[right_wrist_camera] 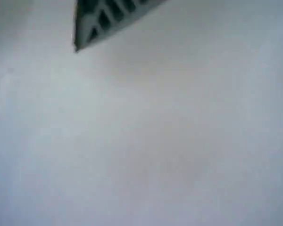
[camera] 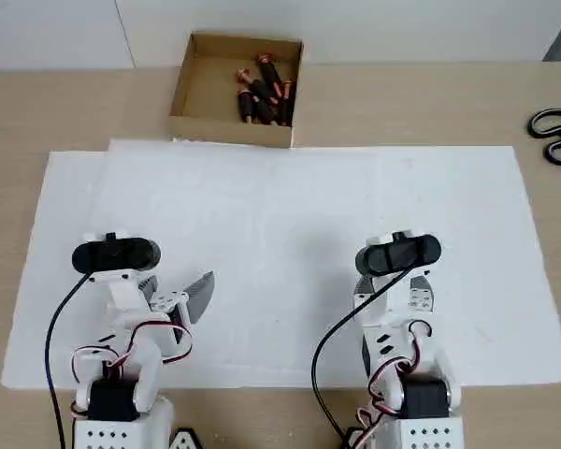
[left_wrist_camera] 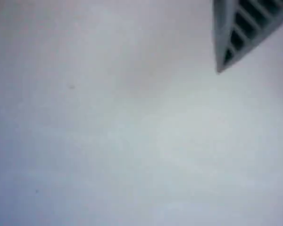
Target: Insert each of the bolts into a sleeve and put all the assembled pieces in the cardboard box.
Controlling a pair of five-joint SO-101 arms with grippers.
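The cardboard box [camera: 198, 89] stands at the back of the table, left of centre. Several dark bolt-and-sleeve pieces [camera: 262, 89] with copper-coloured ends lie heaped in its right half. My left gripper [camera: 194, 296] sits low at the front left of the white sheet, far from the box. In the left wrist view, a ribbed grey part of the left gripper [left_wrist_camera: 236, 37] hangs over bare white sheet. My right gripper [right_wrist_camera: 101, 21] hovers over bare sheet too, and the right arm [camera: 397, 281] sits at the front right. I see nothing held by either one.
A large white sheet [camera: 290, 215] covers the middle of the wooden table [camera: 75, 103]. Black-handled scissors [camera: 556, 136] lie at the right edge, off the sheet. The two arm bases [camera: 117, 412] stand at the front edge.
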